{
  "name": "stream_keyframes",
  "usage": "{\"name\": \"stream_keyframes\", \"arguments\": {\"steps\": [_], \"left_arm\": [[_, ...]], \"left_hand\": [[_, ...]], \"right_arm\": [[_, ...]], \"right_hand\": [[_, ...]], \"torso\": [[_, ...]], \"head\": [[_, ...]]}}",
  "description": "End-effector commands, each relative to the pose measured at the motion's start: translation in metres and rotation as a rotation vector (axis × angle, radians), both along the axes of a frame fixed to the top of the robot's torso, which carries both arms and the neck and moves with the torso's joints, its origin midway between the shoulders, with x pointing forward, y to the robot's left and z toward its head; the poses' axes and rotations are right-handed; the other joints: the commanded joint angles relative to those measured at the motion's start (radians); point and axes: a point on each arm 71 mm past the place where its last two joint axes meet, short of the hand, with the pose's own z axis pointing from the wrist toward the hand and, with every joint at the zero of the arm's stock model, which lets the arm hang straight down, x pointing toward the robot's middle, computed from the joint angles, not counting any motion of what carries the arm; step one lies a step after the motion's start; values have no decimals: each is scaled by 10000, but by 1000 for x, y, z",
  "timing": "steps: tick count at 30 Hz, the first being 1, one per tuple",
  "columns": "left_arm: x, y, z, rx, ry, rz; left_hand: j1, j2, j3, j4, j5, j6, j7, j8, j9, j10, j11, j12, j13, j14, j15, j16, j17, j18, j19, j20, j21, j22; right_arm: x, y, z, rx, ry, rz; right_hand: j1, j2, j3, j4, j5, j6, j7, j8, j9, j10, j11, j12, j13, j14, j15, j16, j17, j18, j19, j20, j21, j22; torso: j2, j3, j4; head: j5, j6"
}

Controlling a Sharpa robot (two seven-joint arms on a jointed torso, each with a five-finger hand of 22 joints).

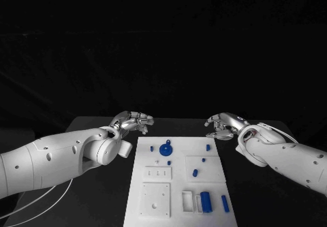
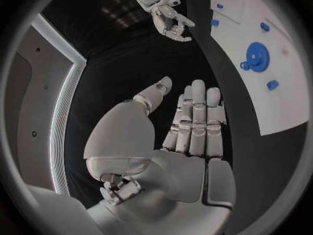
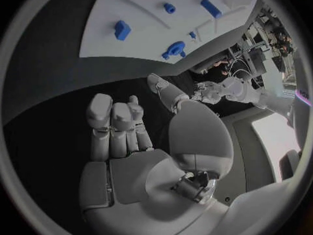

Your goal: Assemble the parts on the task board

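The white task board (image 1: 178, 189) lies in the middle of the black table. A blue gear (image 1: 166, 150) stands near its far end, with small blue parts (image 1: 195, 172) scattered around it and longer blue pieces (image 1: 204, 201) near the front. My left hand (image 1: 133, 120) hovers off the board's far left corner and holds nothing, its fingers stretched out (image 2: 195, 120). My right hand (image 1: 221, 125) hovers at the far right corner, also holding nothing, with its fingers loosely bent (image 3: 117, 125). The gear (image 2: 259, 56) and the board (image 3: 150, 44) appear in both wrist views.
Raised white sub-plates (image 1: 156, 199) with holes and slots sit on the board. White cables (image 1: 38, 205) hang beside my left arm at the table's near left. Black table surface (image 1: 102, 189) runs along both sides of the board.
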Motion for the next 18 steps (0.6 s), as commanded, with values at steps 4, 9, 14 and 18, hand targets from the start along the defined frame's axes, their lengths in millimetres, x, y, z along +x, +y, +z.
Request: {"name": "stream_keyframes", "arguments": {"steps": [4, 9, 14, 18], "left_arm": [[0, -1, -1, -168, -81, -124], [0, -1, -3, -189, -42, -149], [0, 1, -5, -182, 7, -129], [-1, 1, -7, -188, 33, -145]], "left_hand": [[-94, 50, 72, -3, -38, 43, 12, -2, 17, 90, 21, 12, 20, -43, -21, 56, -16, 247, 4, -87, 37, 147], [-95, 53, 72, -5, -38, 43, 12, -2, 19, 97, 19, 15, 21, -45, -23, 56, -17, 247, 2, -88, 37, 147], [-96, 57, 73, -7, -39, 43, 11, -3, 20, 98, 18, 15, 21, -46, -24, 56, -19, 246, 1, -88, 38, 146], [-99, 58, 72, -9, -40, 43, 11, -4, 21, 98, 18, 14, 21, -48, -25, 56, -20, 245, -1, -89, 38, 146]], "right_arm": [[1, -11, -8, 304, 735, 433], [3, -22, -24, 56, 1004, 170], [1, -24, -41, 8, 1248, 44], [0, -24, -53, -16, 1412, -34]], "right_hand": [[396, 110, -191, -62, 579, 72, 181, -6, -3, -168, -1, -27, 13, -107, 50, -71, 34, 1236, -191, 21, -58, 177], [413, 105, -238, -55, 696, 78, 186, -5, -3, -175, 3, -20, 14, -105, 53, -70, 42, 1236, -195, 37, -48, 179], [416, 112, -278, -54, 689, 79, 186, -6, -4, -176, 4, -14, 15, -102, 54, -68, 47, 1236, -195, 45, -41, 180], [417, 119, -301, -54, 672, 76, 186, -8, -6, -179, 4, -13, 15, -102, 54, -68, 49, 1236, -197, 50, -39, 179]], "torso": [[-93, 171, -132], [-132, 211, -151], [-107, 193, -138], [-106, 174, -142]], "head": [[-139, 30], [-238, -30], [-310, -75], [-338, -116]]}}
